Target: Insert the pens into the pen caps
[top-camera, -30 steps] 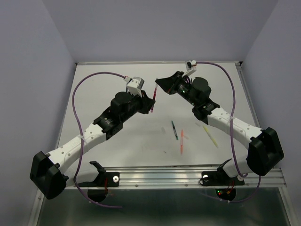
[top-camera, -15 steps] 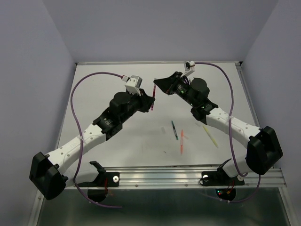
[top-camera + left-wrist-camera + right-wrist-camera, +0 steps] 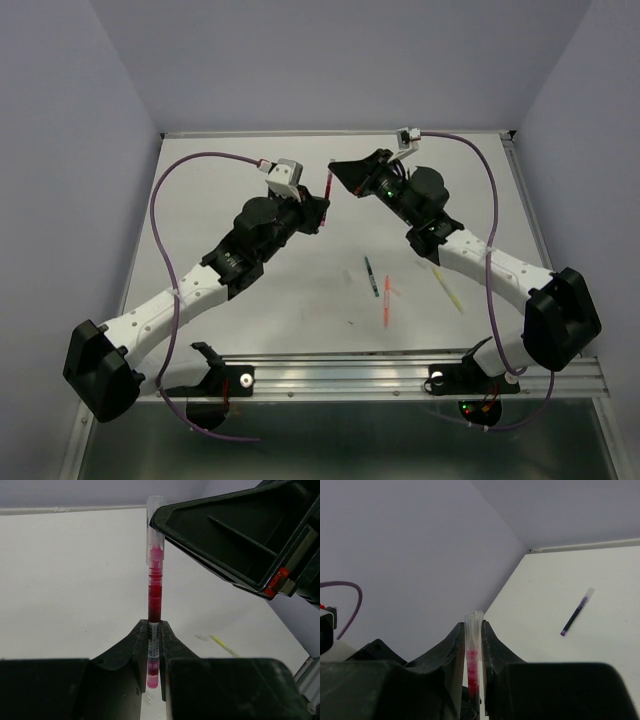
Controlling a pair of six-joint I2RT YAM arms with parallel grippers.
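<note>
My left gripper [image 3: 154,630] is shut on the dark red pen [image 3: 154,592], which points up and away from it. The pen's tip sits inside a clear pen cap [image 3: 155,527]. My right gripper [image 3: 473,630] is shut on that cap [image 3: 473,636], and the red tip [image 3: 472,672] shows through it. In the top view both grippers meet above the table's back middle: left [image 3: 323,212], right [image 3: 336,171], the red pen [image 3: 328,188] between them.
A green pen [image 3: 369,275], an orange pen [image 3: 386,300] and a pale yellow pen [image 3: 448,288] lie on the table right of centre. A loose cap [image 3: 201,637] lies by the yellow pen. A dark blue pen [image 3: 576,612] lies well clear of the back wall.
My left gripper has moved up and back with the red pen towards the right gripper. The pen's tip sits deeper in the cap.
</note>
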